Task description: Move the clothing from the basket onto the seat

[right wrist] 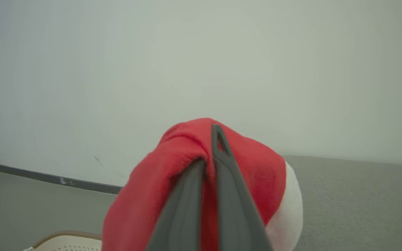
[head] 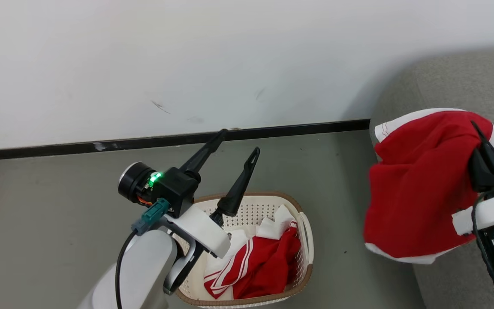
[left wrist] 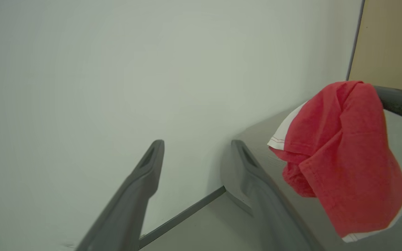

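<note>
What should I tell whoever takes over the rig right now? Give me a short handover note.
Left gripper: open, empty, raised above the basket.
Right gripper: shut on a red garment, which hangs from it at the edge of the sofa.
Basket: on the floor beside the sofa, with red and white clothing inside.
Done: one garment is out of the basket.
Left: set it on the sofa and let go, then move the rest over.
</note>
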`<state>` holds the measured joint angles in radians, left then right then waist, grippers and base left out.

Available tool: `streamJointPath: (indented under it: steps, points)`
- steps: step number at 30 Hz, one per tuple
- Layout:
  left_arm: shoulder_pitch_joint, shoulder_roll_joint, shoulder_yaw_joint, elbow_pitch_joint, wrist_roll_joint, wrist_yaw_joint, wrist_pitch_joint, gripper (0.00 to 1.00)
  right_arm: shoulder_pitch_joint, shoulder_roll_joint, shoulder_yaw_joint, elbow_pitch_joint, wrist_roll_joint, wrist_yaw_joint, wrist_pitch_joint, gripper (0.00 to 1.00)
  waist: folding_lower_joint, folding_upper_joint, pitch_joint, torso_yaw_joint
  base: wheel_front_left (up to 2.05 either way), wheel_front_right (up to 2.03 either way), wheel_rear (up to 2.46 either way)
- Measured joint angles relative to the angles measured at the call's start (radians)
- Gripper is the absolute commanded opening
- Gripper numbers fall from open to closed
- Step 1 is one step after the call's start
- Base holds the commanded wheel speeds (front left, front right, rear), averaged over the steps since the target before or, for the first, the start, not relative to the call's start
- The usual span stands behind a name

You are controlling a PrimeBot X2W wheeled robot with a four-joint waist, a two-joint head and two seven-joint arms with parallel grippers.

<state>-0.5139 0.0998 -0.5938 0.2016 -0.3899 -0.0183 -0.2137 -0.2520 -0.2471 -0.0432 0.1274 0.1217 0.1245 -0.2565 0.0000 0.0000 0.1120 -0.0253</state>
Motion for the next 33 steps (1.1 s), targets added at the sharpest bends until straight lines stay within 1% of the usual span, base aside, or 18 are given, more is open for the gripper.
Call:
streamJointPath:
  steps: [6,15,17,23,25,33]
  points:
    - [0.034,0.001,-0.029,0.007,0.0,-0.023,-0.009,1.0,0.089,0.01,-0.076,-0.052,-0.011,0.0,0.0,0.0,0.0,0.0,-0.007,-0.04,0.0,0.0,0.0]
    - [0.054,-0.007,-0.068,0.008,0.0,-0.048,-0.018,1.0,0.188,0.046,-0.124,-0.13,-0.043,0.0,0.0,0.0,0.0,0.0,-0.019,-0.104,0.0,0.0,0.0]
    - [0.056,-0.009,-0.075,0.008,0.0,-0.055,-0.018,1.0,0.207,0.054,-0.131,-0.145,-0.045,0.0,0.0,0.0,0.0,0.0,-0.023,-0.119,0.0,0.0,0.0]
    - [0.061,-0.016,-0.091,0.007,0.0,-0.056,-0.025,1.0,0.25,0.068,-0.135,-0.174,-0.051,0.0,0.0,0.0,0.0,0.0,-0.031,-0.157,0.0,0.0,0.0]
    - [0.072,-0.019,-0.098,0.006,0.0,-0.064,-0.026,1.0,0.265,0.079,-0.14,-0.179,-0.051,0.0,0.0,0.0,0.0,0.0,-0.035,-0.173,0.0,0.0,0.0]
    - [0.106,-0.023,-0.101,0.001,0.0,-0.063,-0.027,1.0,0.295,0.1,-0.127,-0.183,-0.051,0.0,0.0,0.0,0.0,0.0,-0.048,-0.228,0.0,0.0,0.0]
